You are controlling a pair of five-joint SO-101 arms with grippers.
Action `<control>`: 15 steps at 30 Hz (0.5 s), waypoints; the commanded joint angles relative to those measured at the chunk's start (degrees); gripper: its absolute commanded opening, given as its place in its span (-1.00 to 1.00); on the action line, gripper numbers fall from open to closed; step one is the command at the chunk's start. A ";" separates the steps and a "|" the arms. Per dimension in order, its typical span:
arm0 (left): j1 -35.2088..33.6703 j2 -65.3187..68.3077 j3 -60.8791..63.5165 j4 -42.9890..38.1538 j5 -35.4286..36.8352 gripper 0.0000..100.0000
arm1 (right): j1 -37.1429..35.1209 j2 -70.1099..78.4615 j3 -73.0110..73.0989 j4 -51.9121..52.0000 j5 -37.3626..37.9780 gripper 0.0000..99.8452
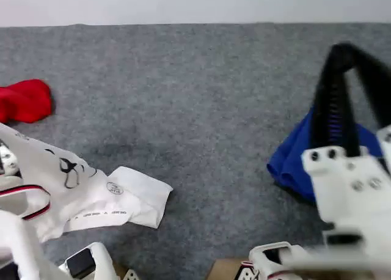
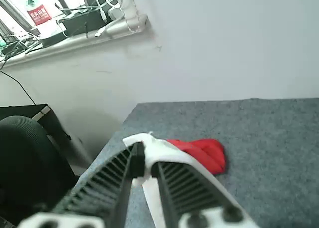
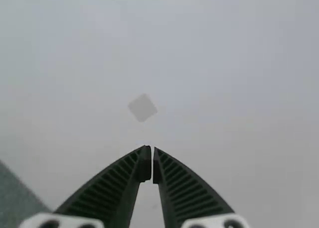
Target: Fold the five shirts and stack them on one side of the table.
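Left end effector: here it is (image 2: 147, 162), clamped on a fold of the white shirt (image 1: 91, 197), with cloth bunched over its tips and a strip hanging down between them.

White shirt: low on the left of the grey counter (image 1: 201, 96). One end is lifted in that pinch and the rest trails out flat towards the middle.

Long axis: it runs from the left edge towards the centre, with the loose folded end farthest from the pinch. By my reading, any pull or fold has to work along that line.

Nearer arm: the left, no contest, since it already has the cloth.

Right end effector: up in the air (image 1: 345, 49), tips pressed together on nothing (image 3: 151, 164), pointing at the pale wall (image 3: 199, 63) and not at any cloth.

Blue shirt: a heap on the right (image 1: 290, 164), directly below and behind the right arm (image 1: 348, 182), so that end effector would have to tip down and back to reach it.

Red shirt: bunched at the far left (image 1: 25, 101), just beyond the pinched white cloth (image 2: 205, 156) and apart from it on the counter.

Hard to make out: the right arm covers much of the blue heap, so its full outline can't be read. The white shirt's near end slips under the left arm's white body and off the edge. Three shirts counted here, none neatly folded or stacked, so I judge the job to be at an early stage.
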 commanded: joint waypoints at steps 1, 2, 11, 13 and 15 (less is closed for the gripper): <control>0.18 -0.18 1.63 3.43 -3.78 -0.99 | 0.84 0.04 7.65 4.88 -6.95 -0.98; 0.18 0.00 2.86 4.40 -4.66 -0.99 | 0.84 0.04 10.64 5.93 -8.97 -0.98; 11.52 0.35 6.64 -4.84 -4.04 -0.99 | 0.75 -0.48 34.64 6.81 -18.81 -0.98; 16.44 0.35 6.55 -9.49 -2.02 -0.99 | 0.66 -0.40 38.95 6.46 -20.66 -0.98; 19.25 1.23 6.90 -14.15 -1.05 -0.99 | 0.48 0.04 43.34 6.37 -22.24 -0.98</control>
